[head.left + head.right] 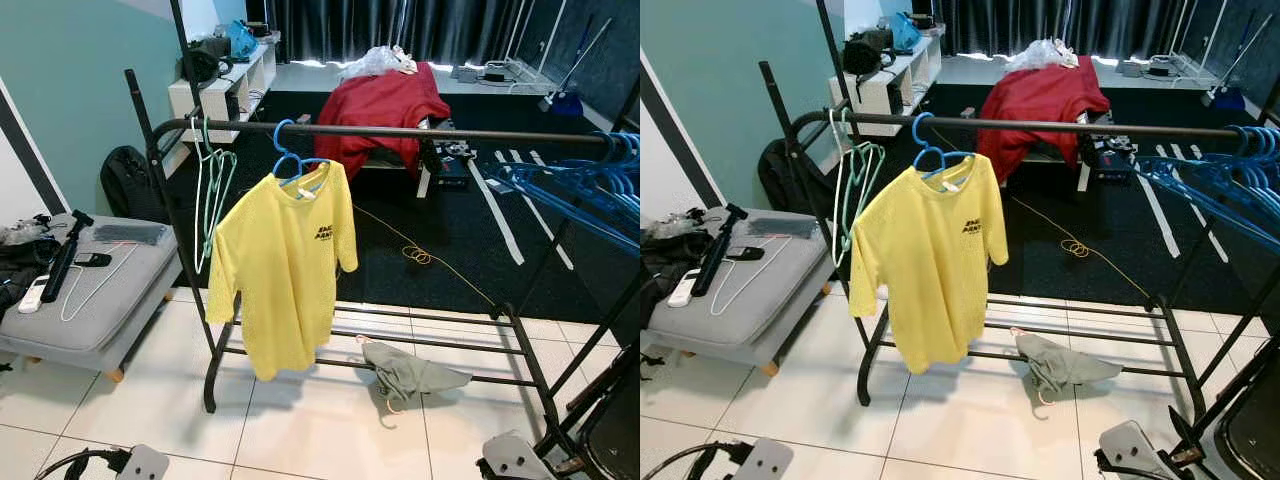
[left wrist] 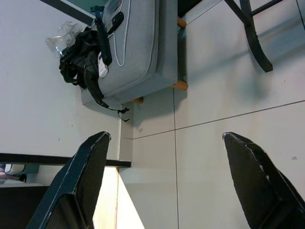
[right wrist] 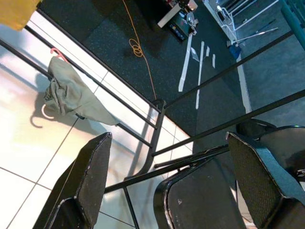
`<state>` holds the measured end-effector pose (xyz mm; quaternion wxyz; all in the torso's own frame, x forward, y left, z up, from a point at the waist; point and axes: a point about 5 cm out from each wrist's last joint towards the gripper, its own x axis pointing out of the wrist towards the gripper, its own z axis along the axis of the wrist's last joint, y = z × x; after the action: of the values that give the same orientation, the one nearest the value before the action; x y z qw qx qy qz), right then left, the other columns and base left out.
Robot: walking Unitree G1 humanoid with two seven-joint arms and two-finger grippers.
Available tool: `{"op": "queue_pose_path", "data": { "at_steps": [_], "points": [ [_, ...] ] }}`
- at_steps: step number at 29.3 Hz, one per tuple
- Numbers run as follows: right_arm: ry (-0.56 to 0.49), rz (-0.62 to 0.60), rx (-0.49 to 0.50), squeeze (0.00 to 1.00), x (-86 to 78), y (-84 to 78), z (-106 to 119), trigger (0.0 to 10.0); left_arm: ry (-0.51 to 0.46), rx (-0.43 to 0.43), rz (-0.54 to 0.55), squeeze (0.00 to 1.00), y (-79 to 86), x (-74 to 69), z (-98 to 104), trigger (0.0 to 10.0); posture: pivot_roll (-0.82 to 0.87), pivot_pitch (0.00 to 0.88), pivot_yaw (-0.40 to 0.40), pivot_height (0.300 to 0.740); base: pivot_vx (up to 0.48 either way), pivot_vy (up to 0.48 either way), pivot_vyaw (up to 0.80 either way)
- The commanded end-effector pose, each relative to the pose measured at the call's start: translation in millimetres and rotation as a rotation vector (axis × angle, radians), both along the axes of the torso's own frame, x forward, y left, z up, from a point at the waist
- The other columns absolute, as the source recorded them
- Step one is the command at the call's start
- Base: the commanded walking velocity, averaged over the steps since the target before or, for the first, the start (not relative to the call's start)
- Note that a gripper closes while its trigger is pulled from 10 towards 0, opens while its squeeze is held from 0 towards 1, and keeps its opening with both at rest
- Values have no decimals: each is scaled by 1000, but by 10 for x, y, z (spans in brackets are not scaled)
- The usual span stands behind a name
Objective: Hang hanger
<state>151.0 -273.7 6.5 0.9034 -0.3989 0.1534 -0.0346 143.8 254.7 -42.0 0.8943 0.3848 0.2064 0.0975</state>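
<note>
- Olive-grey garment on a pale hanger [image 1: 408, 375] lay on the rack's lower bars, ahead and low, hook floorward.
- Right gripper [image 3: 167, 181] nearer, fingers apart, empty.
- Left gripper [image 2: 162, 181] likewise spread, empty.

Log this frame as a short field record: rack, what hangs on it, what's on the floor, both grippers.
rack: black clothes rack standing on white tiles
hanging: yellow T-shirt on a blue hanger; empty pale green hangers near the rail's left end; bunch of blue hangers at the right end
just off the floor: grey-green garment on a hanger, lying on the rack's lower bars
left gripper: open, empty, over tiles
right gripper: open, empty, near the rack's right foot
</note>
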Motion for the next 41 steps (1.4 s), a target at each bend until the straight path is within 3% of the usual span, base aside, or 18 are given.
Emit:
{"op": "queue_pose_path", "data": {
  "at_steps": [1, 35, 41],
  "points": [
    [0, -8, 8, 0, -6, 12, -6, 10000, 16, 8, 11, 0, 60, -24, -4, 10000, -28, 16, 5, 740, 0, 0, 0],
    [3, -11, 8, 0, 16, 14, -20, 10000, 19, 8, 12, 0, 55, -3, -13, 10000, -25, 0, 0, 740, 0, 0, 0],
    [2, -8, 10, 0, 11, 59, -35, 10000, 25, 10, 15, 0, 96, -11, -11, 10000, 37, 7, 24, 740, 0, 0, 0]
  ]
}}
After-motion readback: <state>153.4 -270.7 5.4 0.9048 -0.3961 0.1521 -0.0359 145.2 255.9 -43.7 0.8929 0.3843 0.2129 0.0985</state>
